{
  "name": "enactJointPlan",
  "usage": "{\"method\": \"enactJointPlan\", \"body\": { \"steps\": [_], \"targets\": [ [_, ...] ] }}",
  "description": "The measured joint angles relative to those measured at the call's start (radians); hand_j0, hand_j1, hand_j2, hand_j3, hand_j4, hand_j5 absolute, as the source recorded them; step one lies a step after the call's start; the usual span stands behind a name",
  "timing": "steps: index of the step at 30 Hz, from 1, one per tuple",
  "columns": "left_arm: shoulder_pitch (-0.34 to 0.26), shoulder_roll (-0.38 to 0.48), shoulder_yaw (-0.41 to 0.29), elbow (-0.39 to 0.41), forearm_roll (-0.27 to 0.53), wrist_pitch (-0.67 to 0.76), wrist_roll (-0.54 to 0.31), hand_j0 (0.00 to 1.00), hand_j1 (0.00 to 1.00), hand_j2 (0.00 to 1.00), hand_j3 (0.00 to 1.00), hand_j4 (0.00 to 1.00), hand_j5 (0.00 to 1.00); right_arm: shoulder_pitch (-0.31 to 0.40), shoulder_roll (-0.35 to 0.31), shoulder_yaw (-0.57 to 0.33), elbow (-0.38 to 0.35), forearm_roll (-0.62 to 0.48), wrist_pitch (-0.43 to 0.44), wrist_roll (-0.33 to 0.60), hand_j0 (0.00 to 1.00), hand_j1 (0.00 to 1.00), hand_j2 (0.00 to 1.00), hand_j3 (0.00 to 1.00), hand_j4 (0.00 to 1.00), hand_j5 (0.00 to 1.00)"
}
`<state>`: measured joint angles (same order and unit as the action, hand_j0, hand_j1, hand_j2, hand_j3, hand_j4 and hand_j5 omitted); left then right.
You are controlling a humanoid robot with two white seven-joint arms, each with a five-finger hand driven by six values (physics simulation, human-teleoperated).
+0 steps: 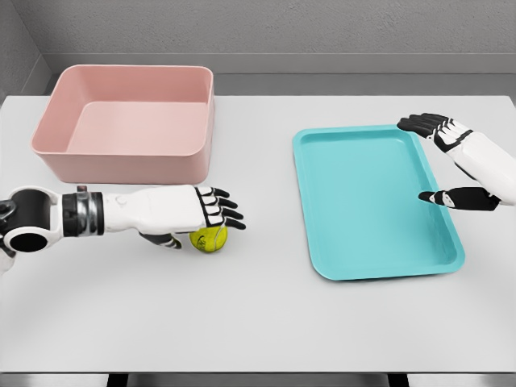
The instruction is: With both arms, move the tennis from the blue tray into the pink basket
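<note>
Losing the ball [210, 239] is the risk: it sits on the table at lower left, under the left hand [189, 211], w/ fingers [219, 205] extended over it, thumb beside, not closed, so it could roll. Basket [129, 121] upper left. Right hand [455, 165], fingers spread, hovers over tray [371, 201], holding 0.

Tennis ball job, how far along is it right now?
Done: the tennis ball is out of the blue tray, which shows nothing inside. Now: the ball sits on the table beneath the left hand, whose fingers reach over it; it is not gripped yet. The right hand hovers open at the tray's right edge. Left: getting the ball into the pink basket.
</note>
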<state>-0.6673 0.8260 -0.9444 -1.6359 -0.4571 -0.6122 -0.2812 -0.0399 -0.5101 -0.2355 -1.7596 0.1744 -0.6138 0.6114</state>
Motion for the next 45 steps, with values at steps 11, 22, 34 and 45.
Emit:
{"method": "enactJointPlan", "body": {
  "steps": [11,22,34,45],
  "targets": [
    [-0.008,-0.038,-0.022,0.045,-0.002,0.0,-0.011,1.0,1.0,1.0,1.0,1.0,1.0,0.0,0.001,0.0,0.001,0.0,0.0,0.0,1.0,1.0,1.0,1.0,1.0,1.0],
    [-0.026,-0.068,-0.043,0.079,-0.002,0.0,-0.021,1.0,1.0,1.0,1.0,1.0,1.0,0.0,0.0,-0.001,0.002,0.001,0.0,0.0,1.0,1.0,1.0,1.0,1.0,1.0],
    [-0.031,-0.086,-0.067,0.126,0.001,0.0,-0.053,0.75,0.75,0.75,0.75,0.75,0.75,0.0,0.0,-0.002,0.003,0.002,0.0,0.0,1.0,1.0,1.0,1.0,1.0,1.0],
    [-0.035,-0.087,-0.068,0.129,0.002,0.0,-0.077,0.52,0.52,0.52,0.52,0.52,0.52,0.002,0.0,-0.002,0.003,0.002,0.0,0.0,1.0,1.0,1.0,1.0,1.0,1.0]
  ]
}}
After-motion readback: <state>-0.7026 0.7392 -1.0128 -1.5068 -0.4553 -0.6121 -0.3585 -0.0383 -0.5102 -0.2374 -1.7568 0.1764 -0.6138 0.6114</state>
